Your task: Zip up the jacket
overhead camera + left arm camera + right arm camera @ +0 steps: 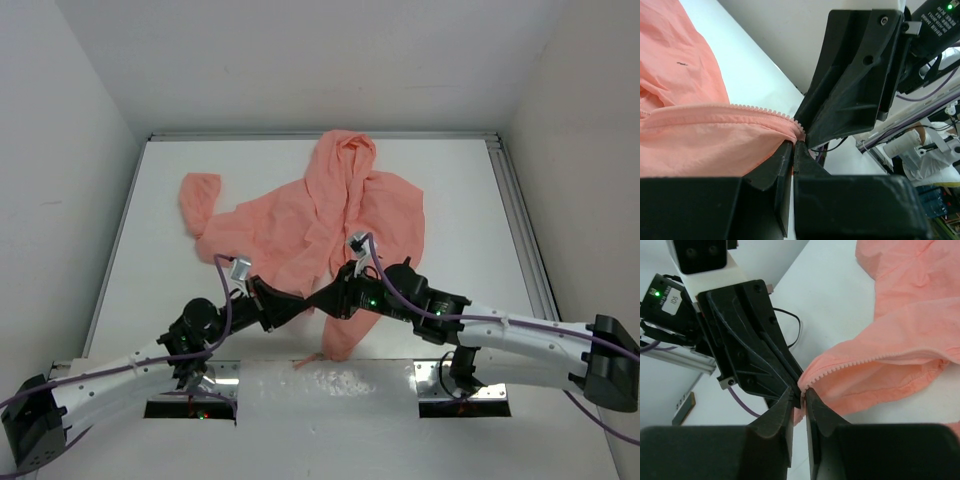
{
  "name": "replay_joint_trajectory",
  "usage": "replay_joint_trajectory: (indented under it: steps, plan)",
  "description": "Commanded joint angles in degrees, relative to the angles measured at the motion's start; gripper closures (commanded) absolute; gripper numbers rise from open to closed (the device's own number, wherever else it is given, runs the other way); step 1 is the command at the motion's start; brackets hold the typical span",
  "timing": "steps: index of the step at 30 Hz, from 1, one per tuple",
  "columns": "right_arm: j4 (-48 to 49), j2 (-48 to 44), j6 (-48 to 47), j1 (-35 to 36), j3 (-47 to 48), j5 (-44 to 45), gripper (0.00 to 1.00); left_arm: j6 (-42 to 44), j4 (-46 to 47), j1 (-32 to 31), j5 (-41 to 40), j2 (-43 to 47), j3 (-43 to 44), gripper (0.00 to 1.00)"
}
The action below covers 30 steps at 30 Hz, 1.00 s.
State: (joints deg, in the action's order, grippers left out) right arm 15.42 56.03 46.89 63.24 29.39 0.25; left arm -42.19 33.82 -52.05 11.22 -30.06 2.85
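Note:
The salmon-pink jacket (330,205) lies spread on the white table, hood at the far end and its lower hem drawn toward me. Both grippers meet tip to tip at that hem. My left gripper (794,145) is shut on the fabric at the bottom end of the zipper teeth (760,110). A tiny dark mark (682,63) shows on the panel beyond. My right gripper (799,392) faces it, its jaws only a narrow slit apart with the pink zipper edge (865,361) pinched between them. No slider shows in any view.
One sleeve (198,200) trails off to the far left of the white table (160,180). A metal rail (515,210) runs along the table's right side. White walls close in on three sides. The arm mounts (330,385) line the near edge.

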Motion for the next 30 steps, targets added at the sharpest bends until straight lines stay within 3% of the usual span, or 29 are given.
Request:
replay_joint_trajectory:
  steps: [1, 5, 12, 25, 28, 30]
  plan:
    - [5.6, 1.1, 1.1, 0.0, 1.9, -0.1, 0.87, 0.4, 4.7, -0.3, 3.7, 0.3, -3.5, 1.0]
    - [8.6, 0.7, 1.4, 0.0, 0.3, -0.1, 1.0, 0.4, 5.0, -0.3, 4.9, 0.2, -3.4, 1.0]
    - [10.9, 0.2, -0.3, 0.0, -1.9, 1.9, 1.0, 0.0, 5.7, -0.3, 6.3, -0.3, -3.4, 1.0]
    - [9.9, -1.3, -1.3, 0.0, -2.8, 3.2, 1.0, -0.3, 7.7, -0.3, 7.9, -3.3, -1.9, 0.85]
    - [9.7, -1.4, -1.2, 0.0, -2.9, 3.2, 1.0, -0.3, 7.7, -0.3, 7.8, -3.2, -1.9, 0.87]
    - [9.8, -1.4, -1.1, 0.0, -3.0, 3.1, 1.0, -0.3, 7.5, -0.3, 7.6, -2.9, -1.9, 0.97]
